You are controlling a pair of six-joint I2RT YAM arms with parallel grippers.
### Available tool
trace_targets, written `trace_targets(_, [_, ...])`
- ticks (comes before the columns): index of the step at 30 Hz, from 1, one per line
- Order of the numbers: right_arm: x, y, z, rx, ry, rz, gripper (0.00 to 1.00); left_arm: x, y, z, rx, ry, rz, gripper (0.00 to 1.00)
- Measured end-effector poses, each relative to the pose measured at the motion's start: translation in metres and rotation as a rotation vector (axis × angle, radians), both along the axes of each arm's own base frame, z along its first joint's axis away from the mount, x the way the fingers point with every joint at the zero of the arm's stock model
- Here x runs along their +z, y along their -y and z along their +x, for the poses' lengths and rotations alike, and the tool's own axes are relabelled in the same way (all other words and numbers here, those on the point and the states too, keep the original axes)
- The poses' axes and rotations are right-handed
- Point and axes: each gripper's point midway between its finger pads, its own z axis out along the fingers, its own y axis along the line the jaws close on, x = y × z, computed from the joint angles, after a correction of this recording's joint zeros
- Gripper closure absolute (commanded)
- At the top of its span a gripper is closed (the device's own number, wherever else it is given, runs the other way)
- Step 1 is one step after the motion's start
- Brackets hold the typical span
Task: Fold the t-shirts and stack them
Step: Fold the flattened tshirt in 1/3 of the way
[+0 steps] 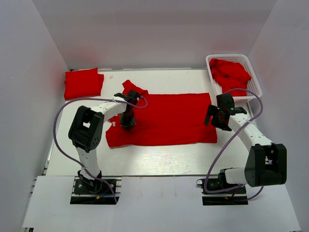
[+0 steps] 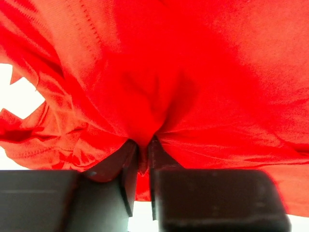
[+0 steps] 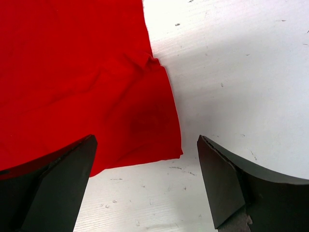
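Pinching spread t-shirt (image 1: 169,118) toward left edge of desk (image 1: 159,157): left gripper (image 2: 144,147) clamped on cloth; right gripper (image 3: 145,140) wide open, empty. Risk: one-sided pull bunches fabric.

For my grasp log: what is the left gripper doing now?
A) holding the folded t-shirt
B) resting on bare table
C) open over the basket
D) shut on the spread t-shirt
D: the left gripper is shut, pinching a fold of the spread t-shirt.

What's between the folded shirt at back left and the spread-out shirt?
Only bare table. The top view shows a white strip separating the folded shirt from the sleeve of the spread shirt, and nothing lies in it.
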Motion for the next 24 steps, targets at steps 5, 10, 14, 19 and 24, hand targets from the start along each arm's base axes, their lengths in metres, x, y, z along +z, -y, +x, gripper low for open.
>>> trace_targets(5, [0.0,-0.001,0.0,0.001,0.0,0.002,0.1,0.003,-0.004,-0.004,0.004,-0.017,0.019,0.63])
trace_targets(10, [0.0,-0.001,0.0,0.002,0.0,0.003,0.1,0.004,-0.007,-0.01,0.001,-0.038,0.031,0.63])
trace_targets(14, [0.0,-0.001,0.0,0.002,0.0,0.004,0.1,0.006,-0.007,-0.011,0.0,-0.042,0.027,0.63])
trace_targets(19, [0.0,-0.001,0.0,0.002,-0.001,0.003,0.1,0.014,-0.004,-0.011,-0.004,-0.027,0.008,0.66])
trace_targets(24, [0.0,-0.001,0.0,0.002,-0.001,0.003,0.1,0.019,-0.002,-0.01,-0.009,-0.02,-0.006,0.83])
